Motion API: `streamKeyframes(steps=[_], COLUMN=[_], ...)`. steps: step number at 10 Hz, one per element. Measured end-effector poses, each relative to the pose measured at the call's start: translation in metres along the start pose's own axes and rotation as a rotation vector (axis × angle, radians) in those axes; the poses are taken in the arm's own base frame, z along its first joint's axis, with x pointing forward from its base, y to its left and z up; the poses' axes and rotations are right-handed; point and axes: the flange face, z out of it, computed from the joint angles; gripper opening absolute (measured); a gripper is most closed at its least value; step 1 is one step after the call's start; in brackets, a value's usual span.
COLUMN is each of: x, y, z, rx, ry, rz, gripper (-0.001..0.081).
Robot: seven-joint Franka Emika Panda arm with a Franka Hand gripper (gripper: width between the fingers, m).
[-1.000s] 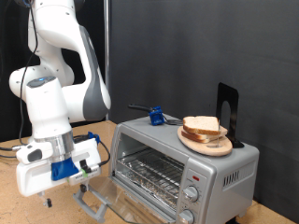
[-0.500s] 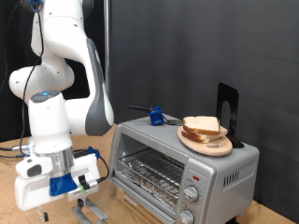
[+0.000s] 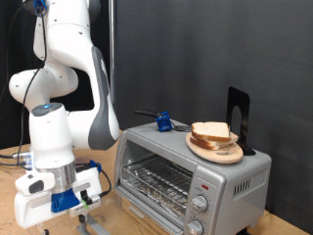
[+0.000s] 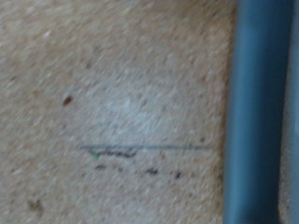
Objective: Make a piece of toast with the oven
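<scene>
The silver oven (image 3: 231, 177) stands at the exterior view's right with its glass door (image 3: 137, 212) folded down and the wire rack (image 3: 156, 182) bare. On its roof a round wooden plate (image 3: 217, 153) carries stacked bread slices, the piece of toast (image 3: 212, 131) among them. My gripper (image 3: 90, 227) hangs very low at the bottom left, just in front of the open door, its fingers cut off by the picture's edge. The wrist view shows only blurred tabletop (image 4: 112, 112) and a grey-blue bar (image 4: 254, 112); no fingers show there.
A blue-handled tool (image 3: 163, 122) and a black upright stand (image 3: 238, 117) also sit on the oven roof. Two knobs (image 3: 202, 203) are on the oven's front right. A dark curtain hangs behind.
The hand has sunk lower and shifted towards the exterior view's left, so its fingers now reach the bottom edge. Oven, plate and bread have not moved.
</scene>
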Motion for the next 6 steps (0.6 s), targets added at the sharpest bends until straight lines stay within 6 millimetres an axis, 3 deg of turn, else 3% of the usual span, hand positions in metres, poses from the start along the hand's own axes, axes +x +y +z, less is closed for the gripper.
streamKeyframes(steps=[3,6], x=[-0.008,-0.009], y=[0.015,0.027], z=[0.003,-0.014], rx=[-0.031,0.002], ry=[0.013,-0.008], rz=[0.012,0.009], gripper=[0.0808,0.0808])
